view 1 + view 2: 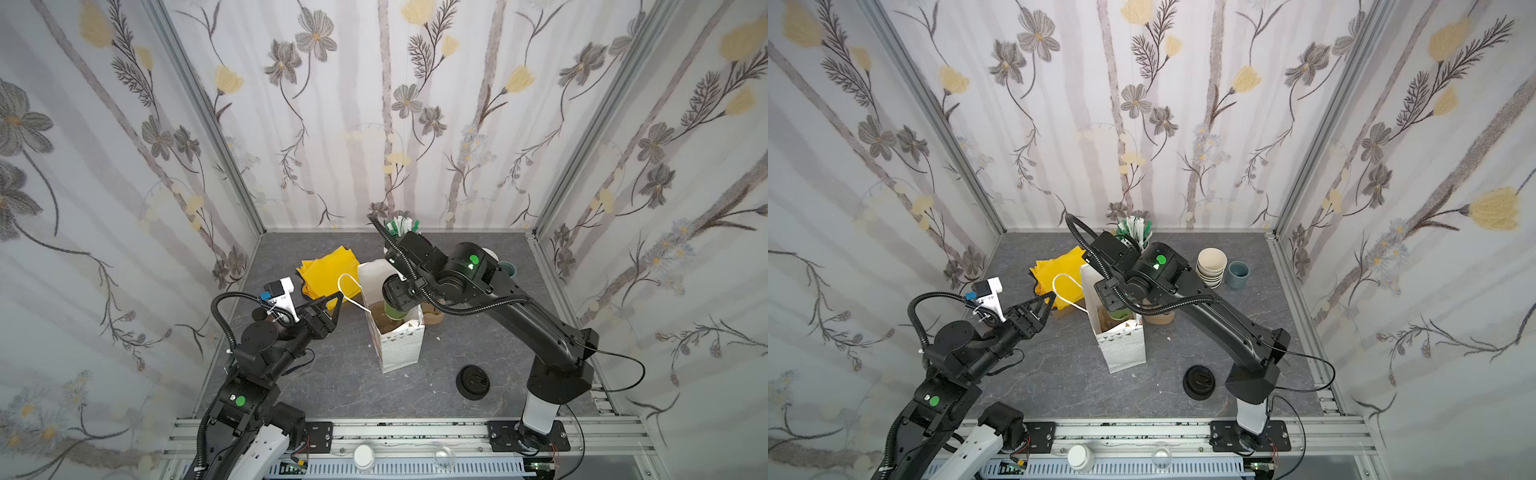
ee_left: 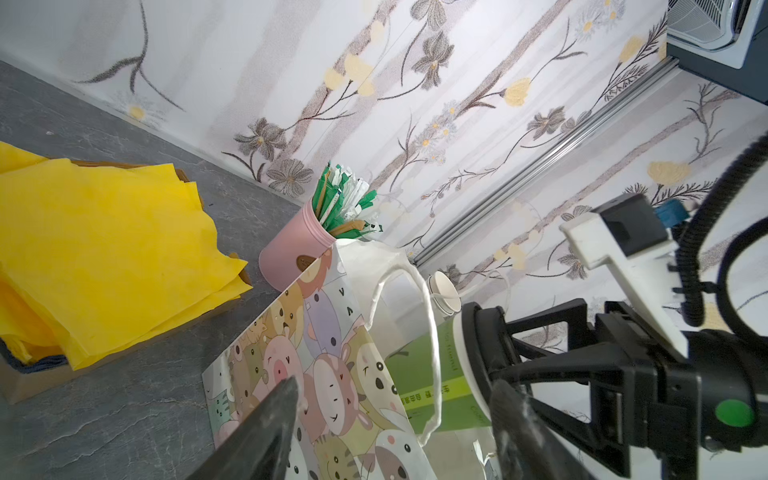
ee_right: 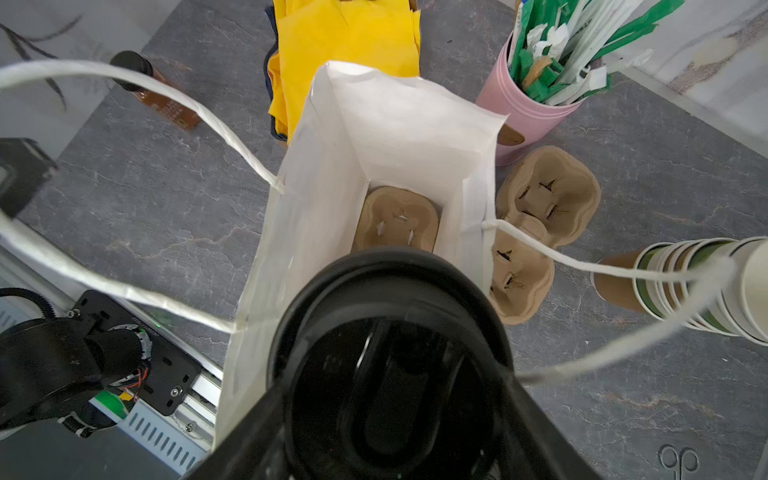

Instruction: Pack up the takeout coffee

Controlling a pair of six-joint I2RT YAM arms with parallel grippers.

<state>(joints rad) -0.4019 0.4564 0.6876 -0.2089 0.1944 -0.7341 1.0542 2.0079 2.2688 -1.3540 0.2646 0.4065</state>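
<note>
The right fingers (image 3: 544, 432) clasp the takeout coffee (image 3: 395, 374) at its lidded top, upright, its long axis pointing straight down into the open mouth of the paper bag (image 3: 399, 116). The cup carrier (image 3: 397, 220) lies on the bag's floor below, slightly ahead. The left fingers (image 2: 266, 419) stand wide beside the bag's handle (image 2: 430, 332), apparently gripping nothing
</note>
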